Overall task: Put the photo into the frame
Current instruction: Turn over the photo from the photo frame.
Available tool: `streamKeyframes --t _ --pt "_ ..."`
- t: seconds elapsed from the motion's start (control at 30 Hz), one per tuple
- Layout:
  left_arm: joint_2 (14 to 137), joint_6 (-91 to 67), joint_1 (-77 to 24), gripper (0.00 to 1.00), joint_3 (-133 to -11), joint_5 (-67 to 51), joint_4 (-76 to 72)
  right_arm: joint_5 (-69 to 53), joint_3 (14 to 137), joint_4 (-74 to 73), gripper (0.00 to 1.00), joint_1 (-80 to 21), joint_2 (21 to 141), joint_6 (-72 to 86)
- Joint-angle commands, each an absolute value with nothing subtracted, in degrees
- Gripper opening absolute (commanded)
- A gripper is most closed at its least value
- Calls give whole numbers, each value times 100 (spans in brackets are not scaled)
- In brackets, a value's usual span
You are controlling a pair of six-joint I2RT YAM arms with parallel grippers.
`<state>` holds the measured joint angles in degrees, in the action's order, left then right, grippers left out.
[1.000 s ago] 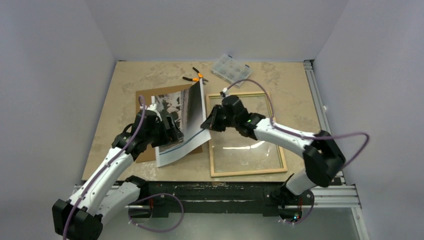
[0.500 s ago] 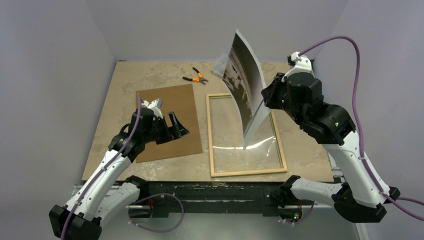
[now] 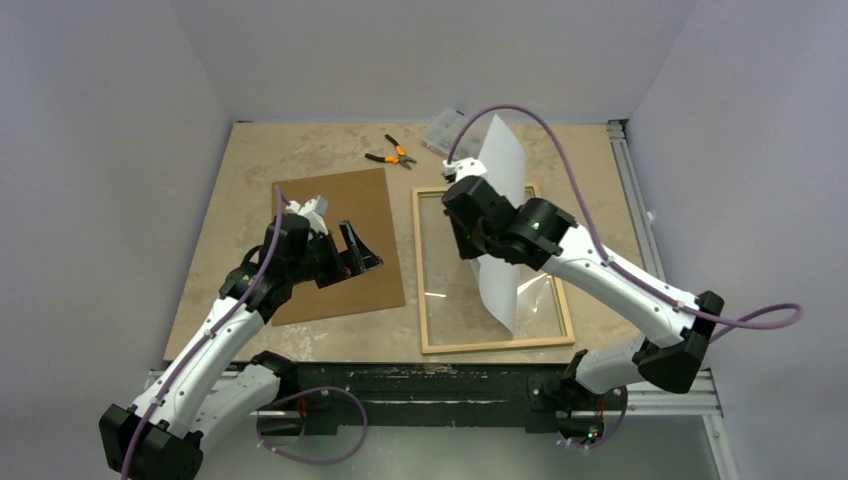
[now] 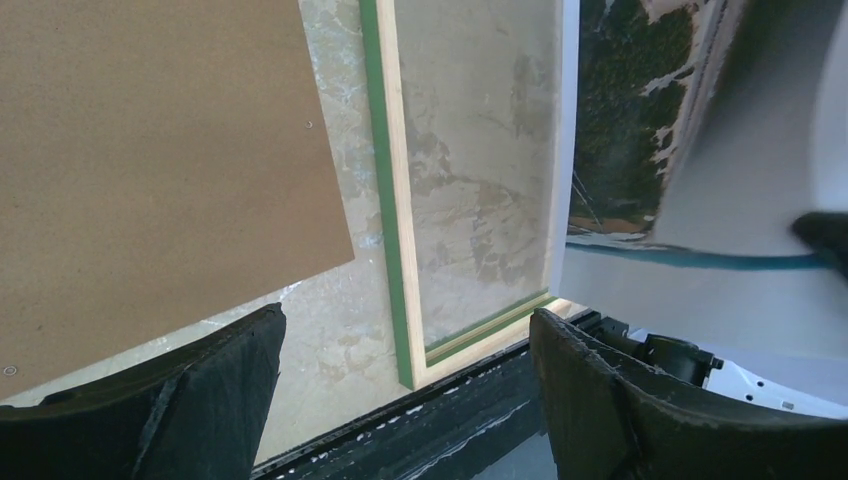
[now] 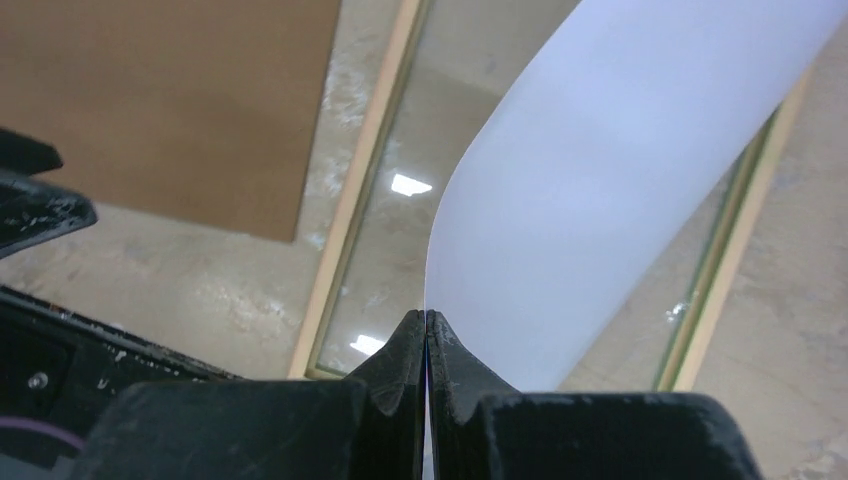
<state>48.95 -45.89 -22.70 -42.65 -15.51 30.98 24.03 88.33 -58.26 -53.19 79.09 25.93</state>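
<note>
- Photo: a glossy sheet, bowed, with its plain white back showing from above. It stands upright over the right half of the frame.
- Your right gripper pinches its edge, jaws pressed flat on the paper.
- The frame lies flat, pale wood up, green underneath, its clear pane glinting.
- Your left gripper is spread wide and empty by the right edge of the matte brown backing board.

A robotics lab test cell: plain grey walls box in a stone-patterned counter edged by aluminium rail, with the cabled left arm and right arm bolted at the front.
</note>
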Motion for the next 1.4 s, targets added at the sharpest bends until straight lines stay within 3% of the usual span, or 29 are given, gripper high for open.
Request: streamKeyframes --t 0.0,0.3,0.37,0.47,0.63,0.73,1.13,1.37 --pt "4772 -4907 -2303 89 -4378 -1552 2895 2133 8683 -5167 0 -5877 8147 2577" --pt "4667 -5494 -2239 91 -4076 -951 3138 1346 7895 -3681 0 -6682 8839 2929" --pt "4664 -5567 -2177 91 -3945 -942 3097 1184 7778 -3409 5 -6709 8950 3033" --pt "4667 -5557 -2060 91 -3760 -956 3019 936 7605 -3099 21 -6728 8985 3165" --pt "4871 -5288 -1848 91 -3541 -1144 2830 629 7246 -2735 72 -6711 8719 3475" --pt "5098 -5163 -1812 88 -3393 -1351 2571 553 7014 -2631 87 -6598 8503 3629" --pt "6417 -5185 -1783 77 -2674 -2244 770 -1004 4694 -1720 89 -4455 6986 4293" --pt "7115 -5423 -1784 74 -2383 -2585 -407 -1683 3601 -617 88 -4074 7170 4777"
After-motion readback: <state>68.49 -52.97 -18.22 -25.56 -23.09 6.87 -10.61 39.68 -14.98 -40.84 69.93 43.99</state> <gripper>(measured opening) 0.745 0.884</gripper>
